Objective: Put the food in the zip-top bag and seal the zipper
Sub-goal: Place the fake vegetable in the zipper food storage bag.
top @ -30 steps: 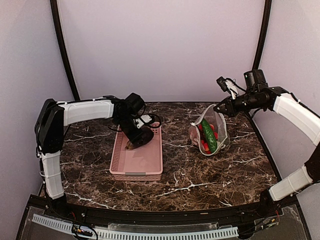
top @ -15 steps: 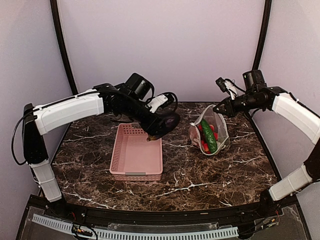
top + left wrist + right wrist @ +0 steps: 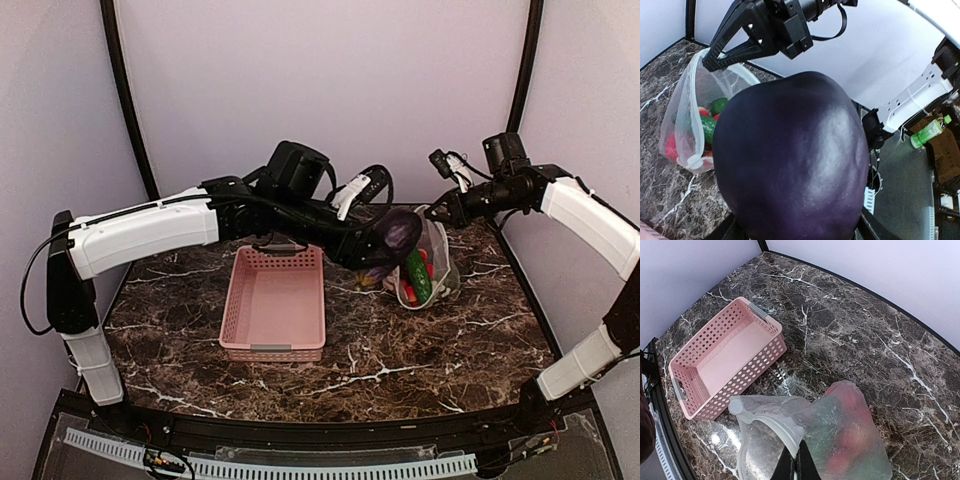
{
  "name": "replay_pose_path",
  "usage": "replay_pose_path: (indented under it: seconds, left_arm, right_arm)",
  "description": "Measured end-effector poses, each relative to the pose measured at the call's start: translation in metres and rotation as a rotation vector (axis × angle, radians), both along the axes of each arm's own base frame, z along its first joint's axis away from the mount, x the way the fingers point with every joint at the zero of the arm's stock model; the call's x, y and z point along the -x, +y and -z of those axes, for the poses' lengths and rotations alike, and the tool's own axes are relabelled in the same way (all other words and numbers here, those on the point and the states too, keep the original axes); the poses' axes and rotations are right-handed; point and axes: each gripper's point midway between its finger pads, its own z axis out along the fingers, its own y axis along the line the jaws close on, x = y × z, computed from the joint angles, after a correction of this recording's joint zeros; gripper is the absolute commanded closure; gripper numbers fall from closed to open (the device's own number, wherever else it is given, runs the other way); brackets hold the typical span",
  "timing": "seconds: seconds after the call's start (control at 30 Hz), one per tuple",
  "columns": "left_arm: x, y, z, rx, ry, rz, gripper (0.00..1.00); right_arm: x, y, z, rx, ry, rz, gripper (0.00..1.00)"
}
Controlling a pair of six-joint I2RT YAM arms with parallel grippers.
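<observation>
Loading step: left gripper (image 3: 385,250), clamped on the eggplant (image 3: 790,165), hovers just beside the mouth of the bag (image 3: 437,272), which the right gripper (image 3: 438,213) pinches by the rim and holds up on the worktop (image 3: 400,360) right of the basket (image 3: 235,300); next, probably drop the eggplant in, let go, then seal.

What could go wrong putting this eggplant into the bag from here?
The eggplant looks wide against the bag mouth, which the right gripper holds up by one pinch of rim; it could snag and tug the rim free. The bag already holds a cucumber and red fruits, so the eggplant might sit high and roll out.
</observation>
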Motion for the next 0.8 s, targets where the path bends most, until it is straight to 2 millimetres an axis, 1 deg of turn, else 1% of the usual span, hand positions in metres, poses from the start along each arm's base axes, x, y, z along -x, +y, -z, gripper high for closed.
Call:
replay_pose_path:
  seconds: [0.07, 0.13, 0.27, 0.37, 0.5, 0.6, 0.8]
  left_arm:
    - [-0.002, -0.010, -0.008, 0.036, 0.022, -0.005, 0.51]
    - [-0.008, -0.024, -0.015, 0.074, 0.049, -0.019, 0.51]
    - [-0.021, -0.047, -0.016, 0.116, 0.119, -0.048, 0.57]
    - [-0.028, -0.058, -0.005, 0.117, 0.188, -0.080, 0.59]
    - [-0.034, -0.064, 0.019, 0.087, 0.270, -0.126, 0.60]
    - [-0.037, -0.066, 0.033, 0.065, 0.310, -0.156, 0.60]
    - [-0.040, -0.065, 0.038, 0.054, 0.331, -0.195, 0.62]
  right_arm:
    - [0.000, 0.000, -0.002, -0.002, 0.009, -0.001, 1.00]
    - [0.000, 0.001, -0.004, -0.003, 0.016, -0.004, 1.00]
    - [0.000, 0.001, -0.006, -0.005, 0.019, -0.004, 1.00]
    - [0.001, 0.001, -0.006, -0.005, 0.025, -0.004, 1.00]
    - [0.002, 0.001, -0.006, -0.006, 0.027, -0.005, 1.00]
    - [0.002, 0.001, -0.006, -0.009, 0.031, -0.001, 1.00]
    - [0.002, 0.002, -0.006, -0.017, 0.042, 0.006, 1.00]
